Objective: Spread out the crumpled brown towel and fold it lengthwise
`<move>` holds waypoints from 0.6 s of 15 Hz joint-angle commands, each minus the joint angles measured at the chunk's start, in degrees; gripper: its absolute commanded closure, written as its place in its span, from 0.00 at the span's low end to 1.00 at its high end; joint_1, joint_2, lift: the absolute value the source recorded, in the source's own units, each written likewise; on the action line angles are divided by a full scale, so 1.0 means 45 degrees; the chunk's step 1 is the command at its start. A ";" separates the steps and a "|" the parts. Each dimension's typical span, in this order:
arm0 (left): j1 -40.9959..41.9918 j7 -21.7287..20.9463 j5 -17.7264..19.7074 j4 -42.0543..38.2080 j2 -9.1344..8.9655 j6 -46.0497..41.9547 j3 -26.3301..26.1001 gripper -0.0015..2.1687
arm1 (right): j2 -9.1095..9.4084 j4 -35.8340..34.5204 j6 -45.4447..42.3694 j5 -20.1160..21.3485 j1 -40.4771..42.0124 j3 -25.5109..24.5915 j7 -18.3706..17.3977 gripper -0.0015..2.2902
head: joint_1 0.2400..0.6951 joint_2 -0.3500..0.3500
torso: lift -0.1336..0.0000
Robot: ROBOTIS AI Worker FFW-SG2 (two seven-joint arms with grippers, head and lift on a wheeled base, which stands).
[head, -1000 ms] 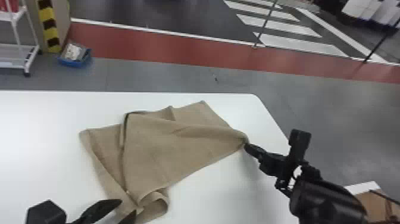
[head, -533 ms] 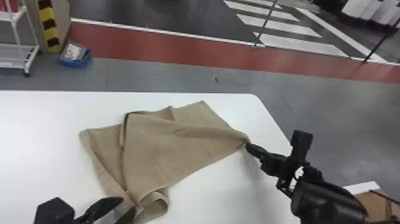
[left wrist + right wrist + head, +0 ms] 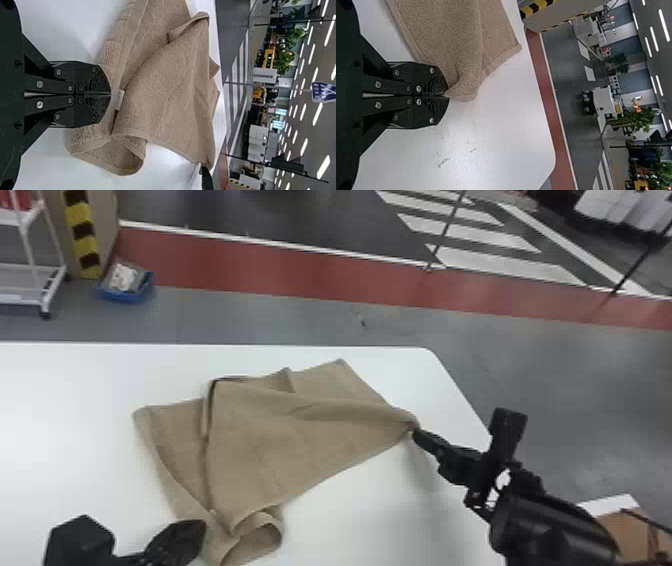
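At the far left, beyond the desk (image 3: 60,390), a white shelf cart (image 3: 32,270) stands on the floor beside a yellow-and-black striped post (image 3: 82,235), with a blue bin (image 3: 125,292) just right of the post. Nearer, at the bottom left, the left gripper (image 3: 204,527) is over the near left part of the brown towel (image 3: 280,440); its fingers (image 3: 95,81) are pressed together, and I cannot tell whether any cloth is caught between them. The towel lies on the desk, uneven and partly doubled: its left part is a lower layer, a broad flap lies across the middle, and the near end curls into an open loop. A small white tag (image 3: 119,99) shows beside the left fingertips. Two points of the cloth's far edge face away from the robot, and on the right it narrows to a bunched corner. The right gripper (image 3: 414,432) has that corner pinched between its closed fingers, near the desk's right edge. Farther right, a cardboard box (image 3: 622,527) sits beyond the desk.
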 commanded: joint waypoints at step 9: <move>0.0156 -0.0587 0.0230 -0.0756 0.0087 0.1143 -0.0157 0.07 | 0.0000 -0.0064 0.0075 -0.0030 0.0020 -0.0043 0.0000 0.74 | 1.00 0.00 | 0.07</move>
